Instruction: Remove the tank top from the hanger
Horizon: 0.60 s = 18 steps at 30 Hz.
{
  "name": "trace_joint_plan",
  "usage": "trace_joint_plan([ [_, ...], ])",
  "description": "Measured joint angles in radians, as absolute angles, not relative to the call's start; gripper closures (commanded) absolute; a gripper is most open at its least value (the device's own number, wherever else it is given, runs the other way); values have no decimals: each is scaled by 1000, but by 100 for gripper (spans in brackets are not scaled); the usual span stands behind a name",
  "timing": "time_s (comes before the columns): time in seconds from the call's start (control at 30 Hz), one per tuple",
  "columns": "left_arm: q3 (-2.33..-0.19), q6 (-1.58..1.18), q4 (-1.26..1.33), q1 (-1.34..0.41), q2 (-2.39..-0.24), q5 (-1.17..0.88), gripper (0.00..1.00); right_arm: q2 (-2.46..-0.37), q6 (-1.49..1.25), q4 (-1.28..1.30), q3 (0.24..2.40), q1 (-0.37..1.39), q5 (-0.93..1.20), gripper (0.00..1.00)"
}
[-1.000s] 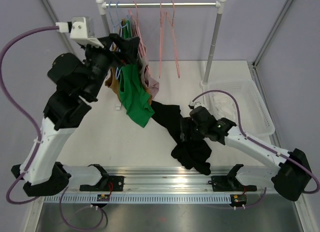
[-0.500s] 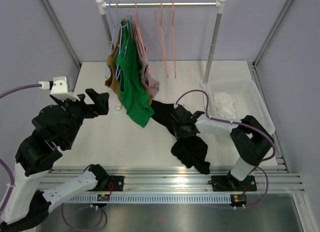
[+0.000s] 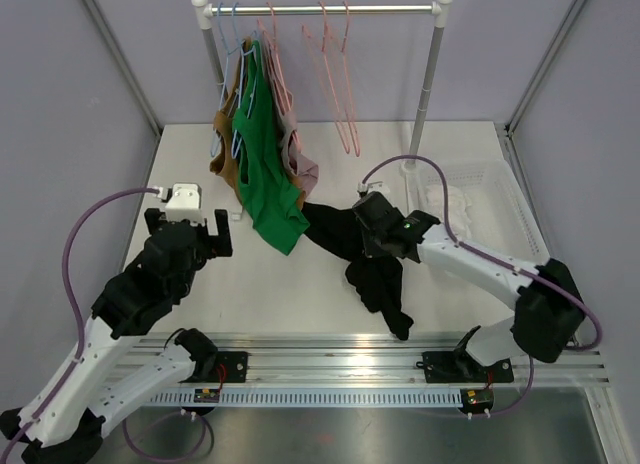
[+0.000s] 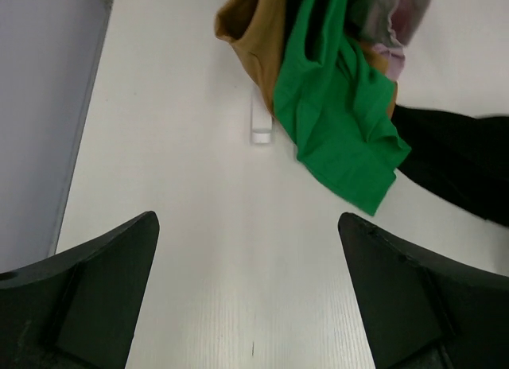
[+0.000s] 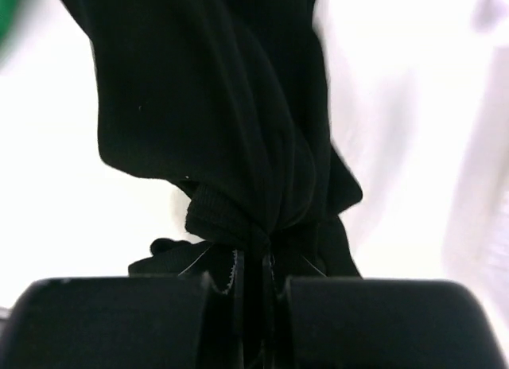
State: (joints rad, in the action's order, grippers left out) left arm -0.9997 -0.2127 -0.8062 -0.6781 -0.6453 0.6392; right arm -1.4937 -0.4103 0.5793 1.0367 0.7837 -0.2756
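At mid-tabletop [image 3: 270, 284], in front of the clothes rack [image 3: 320, 8]: the black tank top [image 3: 383, 289] lies crumpled and strung out on the surface. Its upper end is just beside the hem of the green garment [image 3: 265, 174] that hangs from the rack. No hanger shows inside it. Whether a strap runs back up behind the green cloth, I cannot tell.

Right pincer [image 3: 372, 249]: clamped on a bunched fold of the black cloth, jaws together with fabric pinched between them. The right wrist view shows this most clearly. Left pincer [image 3: 188, 232]: apart, holding nothing, hovering over bare tabletop at the left, well apart from the black tank top.

Judgement: the step in hand is the pull-away, and the shirt looks off its hanger or very nearly so. The next move calls for lifting the cloth and drawing it away from the rack without snagging the green garment. The white basket [image 3: 525, 224] at far right is a likely drop point.

Writing: none legible. No brand, tag or label can be read on the garments, hangers [image 3: 345, 94], basket or arms.
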Motion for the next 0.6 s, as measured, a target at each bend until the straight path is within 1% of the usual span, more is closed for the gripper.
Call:
trace_joint_plan([
  [0.13, -987, -208, -762, -608, -592, 638, 1, -1337, -398, 682, 1182, 783, -366, 100],
  [0.23, -987, -208, -736, -563, -550, 636, 1, -1266, -381, 751, 1315, 783, -439, 100],
  [0.4, -970, -208, -714, -531, -539, 628, 1, -1234, -334, 870, 1535, 775, -576, 100],
  [0.6, -964, -207, -708, -514, -538, 616, 1, -1232, -269, 958, 1747, 707, -719, 100],
])
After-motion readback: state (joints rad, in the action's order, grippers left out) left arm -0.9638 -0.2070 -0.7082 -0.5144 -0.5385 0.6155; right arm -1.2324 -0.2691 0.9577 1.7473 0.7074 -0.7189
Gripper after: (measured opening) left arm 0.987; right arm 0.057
